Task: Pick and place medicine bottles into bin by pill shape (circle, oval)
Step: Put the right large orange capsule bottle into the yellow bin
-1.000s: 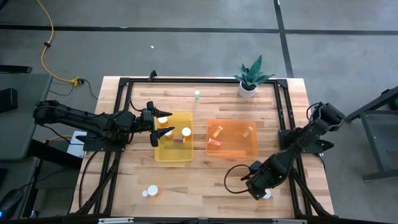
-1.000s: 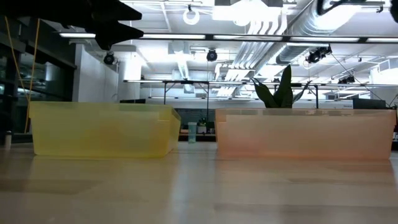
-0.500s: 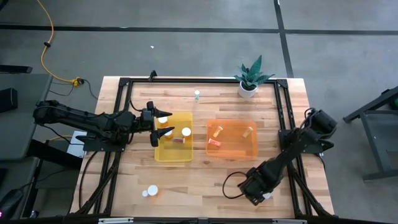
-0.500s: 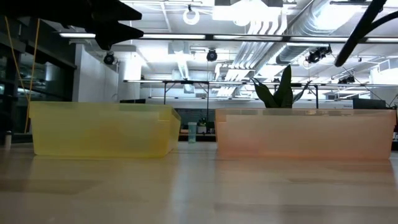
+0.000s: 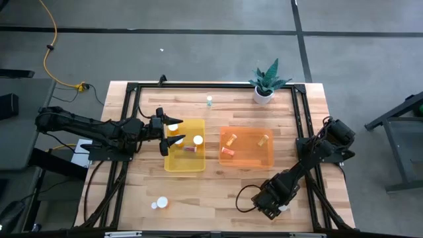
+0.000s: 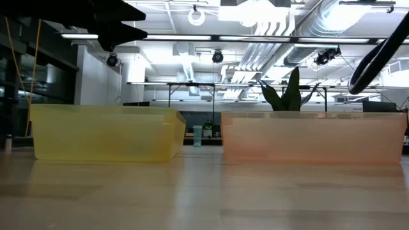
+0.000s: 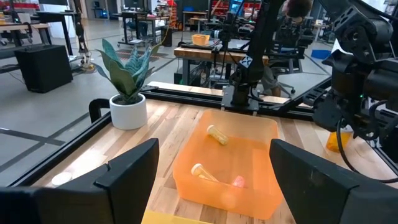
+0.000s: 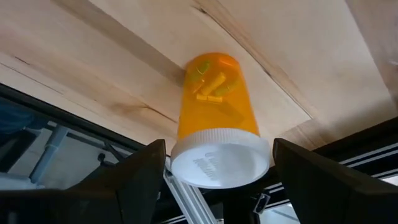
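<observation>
An amber medicine bottle (image 8: 214, 106) with a white cap (image 8: 221, 163) stands upright on the wood near the table's front right edge, mostly hidden under the gripper in the high view. My right gripper (image 8: 219, 148) is open, tipped steeply down, one finger on either side of the cap with a narrow gap each way. My left gripper (image 5: 176, 133) hangs open above the left rim of the yellow bin (image 5: 185, 165). That bin holds bottles (image 5: 197, 139); the orange bin (image 5: 248, 160) holds three (image 5: 231, 139).
Two white-capped bottles (image 5: 159, 203) stand near the front left edge. A small clear bottle (image 5: 209, 100) and a potted plant (image 5: 263, 92) stand at the far side. A black frame rail (image 5: 307, 149) runs along the table's right side next to my right arm.
My right gripper has come down toward the table, moved toward the near edge, and tipped more steeply. It now sits over the bottle at the front right. The bottle has stayed where it was.
</observation>
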